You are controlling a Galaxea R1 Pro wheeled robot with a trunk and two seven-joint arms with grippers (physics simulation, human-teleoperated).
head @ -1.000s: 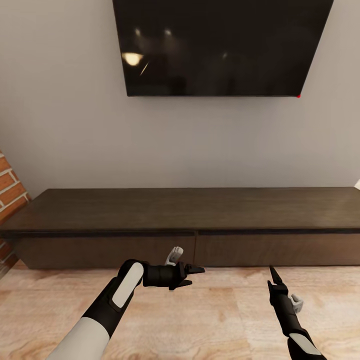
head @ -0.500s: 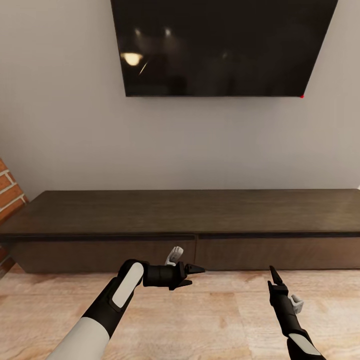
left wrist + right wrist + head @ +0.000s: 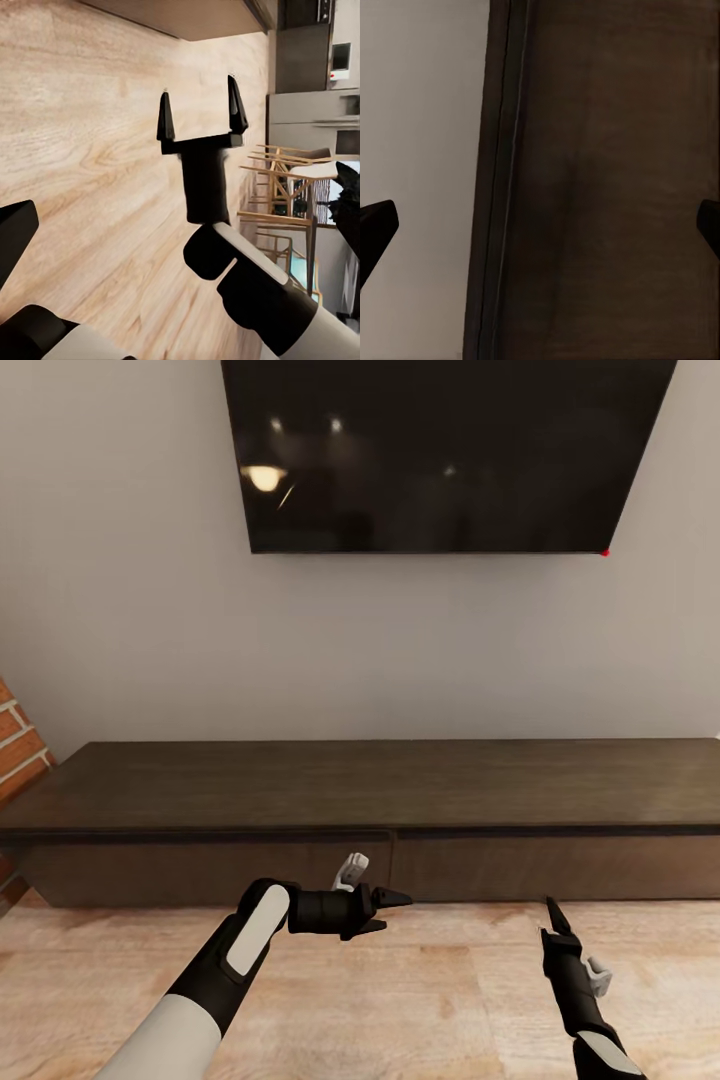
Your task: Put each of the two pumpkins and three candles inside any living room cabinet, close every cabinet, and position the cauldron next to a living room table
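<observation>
The long dark-brown cabinet (image 3: 360,785) runs along the wall in the head view, with both of its flat drawer fronts (image 3: 210,865) shut. My left gripper (image 3: 385,911) hovers over the floor just in front of the seam between the two drawers, pointing right, open and empty. My right gripper (image 3: 553,916) points up toward the right drawer front; the left wrist view shows this right gripper (image 3: 199,111) with its two fingers apart and nothing between them. The right wrist view looks at the cabinet's dark wood (image 3: 607,187). The pumpkins, candles and cauldron are out of view.
A large black TV (image 3: 440,450) hangs on the grey wall above the cabinet. A brick wall (image 3: 15,750) stands at the far left. Pale wood floor (image 3: 450,990) lies under both arms. Wooden dining chairs (image 3: 289,187) show in the left wrist view.
The head camera has shifted slightly, so the cabinet sits a little lower in the picture. My right gripper has sunk a little down and to the right. The left gripper has barely moved.
</observation>
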